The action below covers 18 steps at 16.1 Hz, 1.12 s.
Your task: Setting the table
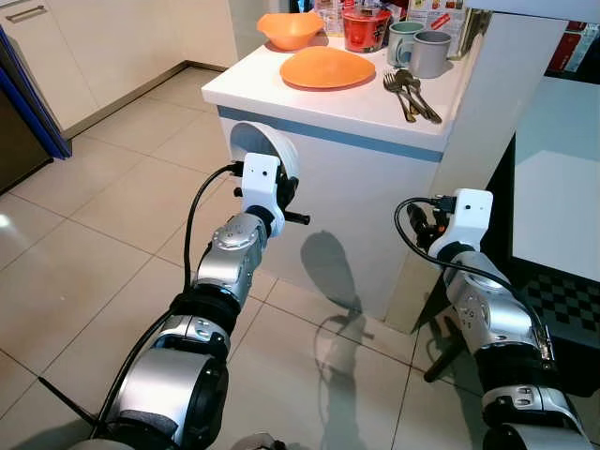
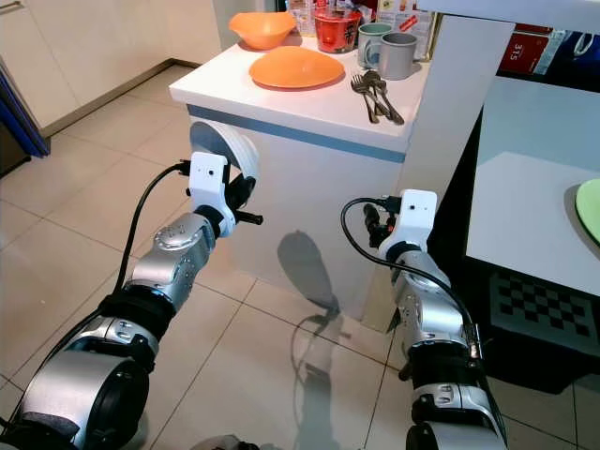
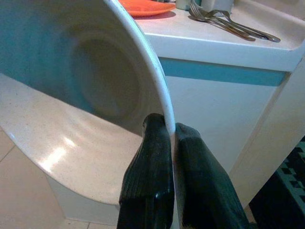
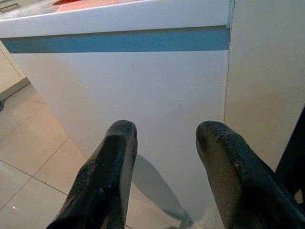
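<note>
A: Well, my left tool (image 3: 170, 136) is pinching the rim of a white bowl (image 3: 95, 86), both fingers pressed on the edge. The bowl sits tipped on its side, held in the air beside the front face of the white desk (image 1: 328, 103), below its top.

B: And your right?

A: The right tool (image 4: 164, 143) is spread, holding nothing, facing the desk's front panel with the blue stripe (image 4: 119, 40). From the head camera a black finger shows to the left of the wrist housing.

B: What's on top?

A: An orange plate (image 1: 326, 67), an orange bowl (image 1: 290, 28), two grey mugs (image 1: 422, 49) and a bundle of forks and spoons (image 1: 408, 92) near the edge. Behind them stands a red cup (image 1: 366, 28); the packages at the back are cut off. In the right eye, a green plate's (image 2: 591, 211) edge shows on another white desk (image 2: 525, 234).
</note>
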{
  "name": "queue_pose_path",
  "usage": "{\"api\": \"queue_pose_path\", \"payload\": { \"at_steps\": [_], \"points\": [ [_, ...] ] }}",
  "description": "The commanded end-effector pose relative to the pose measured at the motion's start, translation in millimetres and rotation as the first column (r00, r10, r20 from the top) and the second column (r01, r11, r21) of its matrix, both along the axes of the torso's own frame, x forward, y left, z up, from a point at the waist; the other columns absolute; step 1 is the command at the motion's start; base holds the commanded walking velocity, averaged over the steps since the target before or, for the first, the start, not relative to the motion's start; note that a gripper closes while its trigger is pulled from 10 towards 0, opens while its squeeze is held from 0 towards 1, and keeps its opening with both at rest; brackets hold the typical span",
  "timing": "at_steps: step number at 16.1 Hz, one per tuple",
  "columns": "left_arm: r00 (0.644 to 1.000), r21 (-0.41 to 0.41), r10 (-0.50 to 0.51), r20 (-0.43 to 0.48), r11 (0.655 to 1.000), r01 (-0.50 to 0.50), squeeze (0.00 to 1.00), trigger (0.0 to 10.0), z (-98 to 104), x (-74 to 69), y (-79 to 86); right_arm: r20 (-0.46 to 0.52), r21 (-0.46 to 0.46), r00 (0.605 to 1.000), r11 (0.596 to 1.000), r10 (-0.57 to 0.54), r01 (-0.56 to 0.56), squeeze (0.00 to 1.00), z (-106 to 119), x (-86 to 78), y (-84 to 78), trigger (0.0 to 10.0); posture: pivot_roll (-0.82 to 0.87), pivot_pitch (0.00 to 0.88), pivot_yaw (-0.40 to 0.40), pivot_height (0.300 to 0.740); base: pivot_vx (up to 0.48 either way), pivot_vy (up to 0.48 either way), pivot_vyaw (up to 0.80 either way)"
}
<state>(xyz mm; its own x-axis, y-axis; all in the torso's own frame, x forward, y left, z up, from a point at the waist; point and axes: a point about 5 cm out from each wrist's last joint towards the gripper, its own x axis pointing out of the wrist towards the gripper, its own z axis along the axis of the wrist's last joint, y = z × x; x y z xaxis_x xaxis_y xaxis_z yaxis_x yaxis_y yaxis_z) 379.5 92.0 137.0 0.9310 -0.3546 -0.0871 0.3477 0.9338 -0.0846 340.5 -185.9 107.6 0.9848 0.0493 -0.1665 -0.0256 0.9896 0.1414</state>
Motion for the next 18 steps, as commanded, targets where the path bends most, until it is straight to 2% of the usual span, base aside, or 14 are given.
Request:
{"api": "queue_pose_path", "payload": {
  "at_steps": [1, 9, 10, 12, 13, 14, 15, 16, 17, 18],
  "points": [
    [0.998, 0.015, -0.012, 0.057, 1.0, 0.011, 0.0, 0.0, 13.2, 4.5, 0.0, 0.006, -0.012, 1.0, 1.0, 0.009, -0.009, 0.0, 1.7, 1.7, 2.2, 10.0, -0.01, 0.0, 0.059, 0.74, 0.0, 0.0, 0.0],
    [0.995, 0.045, -0.059, 0.075, 0.997, 0.056, 0.0, 0.0, 15.5, 4.4, -1.5, 0.006, -0.017, 1.0, 1.0, 0.01, -0.01, 0.0, 1.2, 2.0, 2.0, 10.0, -0.01, 0.0, 0.06, 0.74, 0.0, 0.0, 0.0],
    [0.993, 0.066, -0.083, 0.086, 0.995, 0.078, 0.0, 0.0, 16.6, 4.1, -2.9, 0.007, -0.018, 1.0, 1.0, 0.01, -0.01, 0.0, 1.5, 2.3, 1.8, 10.0, -0.01, 0.0, 0.06, 0.74, 0.0, 0.0, 0.0],
    [0.977, 0.16, -0.184, 0.112, 0.973, 0.165, 0.0, 0.0, 20.2, 3.0, -5.8, 0.008, -0.018, 1.0, 1.0, 0.01, -0.01, 0.0, 2.0, 2.7, 2.2, 10.0, -0.01, 0.0, 0.06, 0.74, 0.0, 0.0, 0.0],
    [0.959, 0.237, -0.255, 0.123, 0.946, 0.221, 0.0, 0.0, 22.9, 2.3, -7.4, 0.009, -0.02, 1.0, 1.0, 0.012, -0.011, 0.0, 2.3, 3.1, 2.3, 10.0, -0.01, 0.0, 0.06, 0.74, 0.0, 0.0, 0.0],
    [0.917, 0.384, -0.379, 0.127, 0.871, 0.307, 0.0, 0.0, 24.3, -0.8, -11.3, 0.011, -0.025, 1.0, 1.0, 0.014, -0.014, 0.0, 2.9, 3.7, 2.5, 10.0, -0.01, 0.0, 0.058, 0.74, 0.0, 0.0, 0.0],
    [0.877, 0.496, -0.465, 0.122, 0.794, 0.352, 0.0, 0.0, 24.4, -3.9, -13.3, 0.013, -0.026, 1.0, 1.0, 0.015, -0.015, 0.0, 3.3, 4.0, 2.6, 10.0, -0.01, 0.0, 0.058, 0.74, 0.0, 0.0, 0.0],
    [0.808, 0.65, -0.584, 0.08, 0.645, 0.401, 0.0, 0.0, 24.1, -8.1, -13.5, 0.015, -0.028, 1.0, 0.999, 0.017, -0.016, 0.0, 4.1, 4.6, 2.9, 10.0, 0.0, 0.0, 0.059, 0.74, 0.0, 0.0, 0.0],
    [0.752, 0.754, -0.659, 0.021, 0.504, 0.42, 0.0, 0.0, 24.0, -10.5, -10.7, 0.018, -0.031, 1.0, 0.999, 0.017, -0.016, 0.0, 4.9, 5.2, 2.7, 10.0, -0.01, 0.0, 0.06, 0.74, 0.0, 0.0, 0.0],
    [0.671, 0.863, -0.737, -0.087, 0.28, 0.42, 0.0, 0.0, 20.4, -15.2, -4.8, 0.023, -0.05, 1.0, 0.999, 0.015, -0.014, 0.0, 6.8, 6.0, 0.6, 10.0, -0.01, 0.0, 0.059, 0.74, 0.0, 0.0, 0.0]
  ]
}}
